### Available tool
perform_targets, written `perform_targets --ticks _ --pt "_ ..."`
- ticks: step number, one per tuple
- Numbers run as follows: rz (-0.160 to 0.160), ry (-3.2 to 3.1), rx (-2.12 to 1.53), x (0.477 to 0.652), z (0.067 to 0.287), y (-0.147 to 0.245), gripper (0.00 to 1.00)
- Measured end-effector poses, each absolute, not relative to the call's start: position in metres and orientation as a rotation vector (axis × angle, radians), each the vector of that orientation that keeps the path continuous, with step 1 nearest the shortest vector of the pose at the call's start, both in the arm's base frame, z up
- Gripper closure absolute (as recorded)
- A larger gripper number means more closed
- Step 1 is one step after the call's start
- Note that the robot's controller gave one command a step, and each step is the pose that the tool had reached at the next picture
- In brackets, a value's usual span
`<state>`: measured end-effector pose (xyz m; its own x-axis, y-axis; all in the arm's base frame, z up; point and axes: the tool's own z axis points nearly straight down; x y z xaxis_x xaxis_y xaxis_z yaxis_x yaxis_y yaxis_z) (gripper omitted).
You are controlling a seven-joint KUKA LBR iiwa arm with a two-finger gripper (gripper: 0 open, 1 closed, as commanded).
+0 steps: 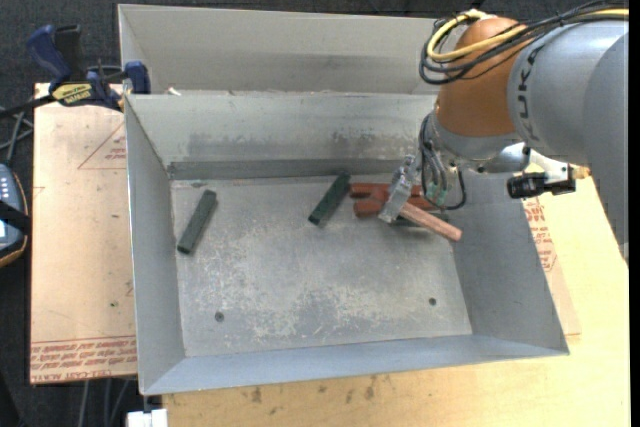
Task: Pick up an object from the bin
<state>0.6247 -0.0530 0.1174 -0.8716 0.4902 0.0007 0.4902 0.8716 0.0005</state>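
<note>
I've got the jaws down in the back right of the bin [300,315], right over a pale red stick [437,224] lying against a red-brown block [366,199]. Honestly can't tell if they're open or closed. One dark green bar [329,200] sits just left, another green bar [197,221] far left.

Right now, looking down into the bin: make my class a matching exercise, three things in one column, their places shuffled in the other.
Things:
1 gripper
2 pale red stick
3 red-brown block

Places:
A between a dark green bar and the gripper
B slanting toward the right wall of the bin
C over the floor's right rear part

Pairs: 1-C, 2-B, 3-A
</note>
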Motion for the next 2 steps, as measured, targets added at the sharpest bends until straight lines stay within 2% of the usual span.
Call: perform_targets --ticks 2 --pt "-0.003 -3.045 -0.796 0.6257 0.1399 -0.0530 1.00"
